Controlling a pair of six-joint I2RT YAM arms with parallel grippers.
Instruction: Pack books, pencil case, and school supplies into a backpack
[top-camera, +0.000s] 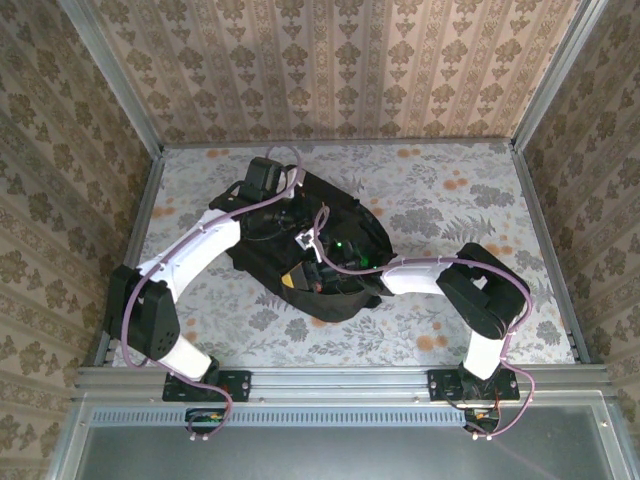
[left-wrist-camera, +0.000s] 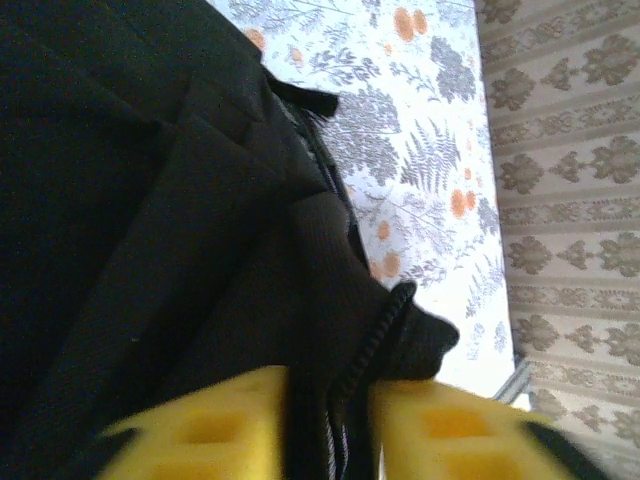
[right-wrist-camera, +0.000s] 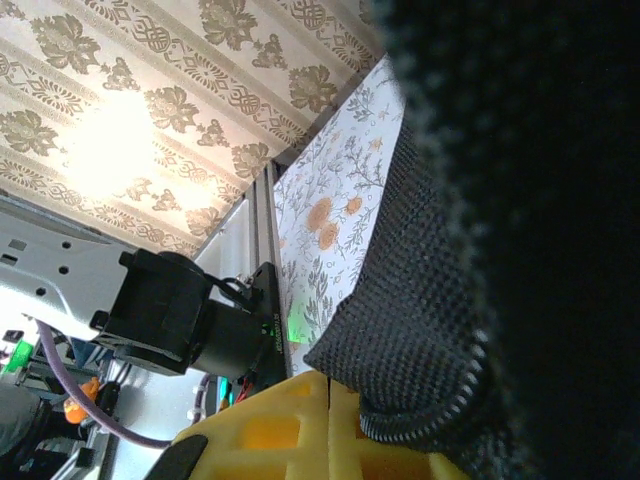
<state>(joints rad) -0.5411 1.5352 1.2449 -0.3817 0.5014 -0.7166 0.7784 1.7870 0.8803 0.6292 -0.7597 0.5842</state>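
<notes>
Here, the top view shows the black backpack (top-camera: 352, 222) lying at the middle of the floral counter (top-camera: 450, 200), slanting from far left to near right, with both arms bent inward over it. The left arm reaches its far end; the right arm meets its near right side.

Left wrist view: the yellow left fingers (left-wrist-camera: 215, 430) stand partly apart. A fold of the backpack's black fabric and its zip edge (left-wrist-camera: 375, 335) run between them. Whether the fingers press on that fold cannot be told. Beyond the fabric lie the counter and the patterned wall.

Right wrist view: the yellow right fingers (right-wrist-camera: 270, 430) are closed together, pad against pad, with nothing seen between them. A black mesh flap (right-wrist-camera: 420, 330) of the backpack, edged with zip teeth (right-wrist-camera: 440, 410), rests against the right-hand finger.
</notes>
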